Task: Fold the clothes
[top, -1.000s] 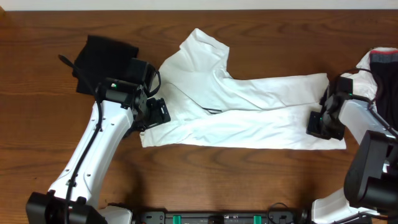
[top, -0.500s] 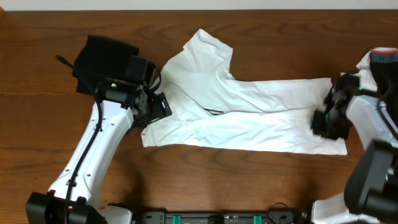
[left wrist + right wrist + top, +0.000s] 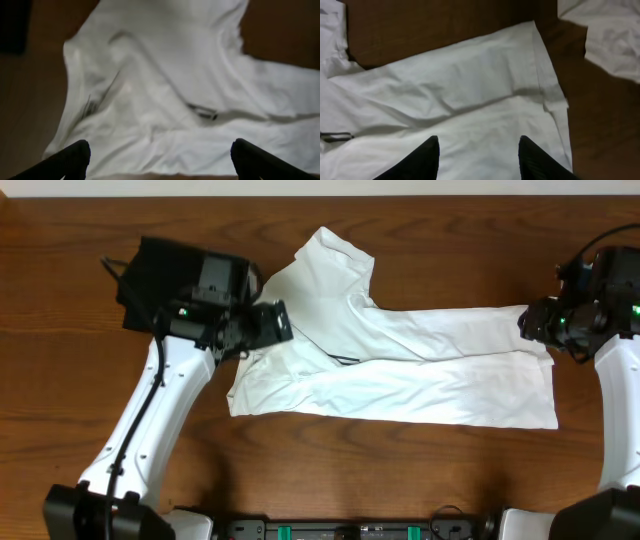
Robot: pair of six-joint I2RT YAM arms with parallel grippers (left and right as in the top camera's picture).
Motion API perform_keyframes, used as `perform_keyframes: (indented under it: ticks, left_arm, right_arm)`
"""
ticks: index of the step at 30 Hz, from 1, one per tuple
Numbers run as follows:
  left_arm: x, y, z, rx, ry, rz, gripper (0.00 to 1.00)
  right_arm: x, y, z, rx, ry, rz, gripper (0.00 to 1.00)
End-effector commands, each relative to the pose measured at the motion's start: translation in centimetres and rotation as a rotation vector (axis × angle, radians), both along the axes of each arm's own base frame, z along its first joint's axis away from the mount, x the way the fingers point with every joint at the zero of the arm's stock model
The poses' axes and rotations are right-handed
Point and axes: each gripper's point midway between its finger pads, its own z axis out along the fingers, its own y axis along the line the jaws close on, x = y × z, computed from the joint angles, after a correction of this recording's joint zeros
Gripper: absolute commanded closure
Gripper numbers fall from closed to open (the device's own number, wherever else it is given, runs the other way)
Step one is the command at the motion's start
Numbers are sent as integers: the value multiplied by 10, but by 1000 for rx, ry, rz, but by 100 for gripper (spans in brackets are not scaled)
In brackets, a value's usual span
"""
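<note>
Left fingers hang over the near-left shoulder of the white shirt, and the right fingers sit at its far right end, by the upper corner. The shirt lies across the middle of the desk as a long band, apparently doubled lengthwise, with one part jutting toward the far edge. A black garment lies well apart at the far left, partly under the left arm.

From the left wrist, the left fingers stand spread wide with nothing between them. They hover above rumpled cloth, where a small dark label shows in a crease.

From the right wrist, the right fingers are parted about halfway and empty, over the shirt's smooth right end. Whether the tips brush the cloth I cannot tell. Another white cloth lies just beyond that corner, apart from the shirt.

The band looks ready for its next fold. To do it well, each pair should pinch every layer at a corner, lift low, and carry the ends evenly so the edges meet. The wrinkles at the left want smoothing first.
</note>
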Motion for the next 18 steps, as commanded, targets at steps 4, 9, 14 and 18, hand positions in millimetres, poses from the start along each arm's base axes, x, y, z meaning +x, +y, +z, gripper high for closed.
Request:
perform_keyframes:
  ticks: [4,9,14,18]
  left_arm:
    - [66,-35,48,-8,-168,-130,8]
    - [124,-62,46,18,-227,-186,9]
    - [176,-78,18,44,-292,-231,8]
    - [209,-80,-5,82,-357,-202,9]
  right_arm:
    - [26,-9,-13,-7,-27,18,50]
    - [51,-16,-24,-24,-72,16,51]
    - [77,-26,-45,-46,-99,8,51]
    - [91,-33,-73,-57,-83,2,52]
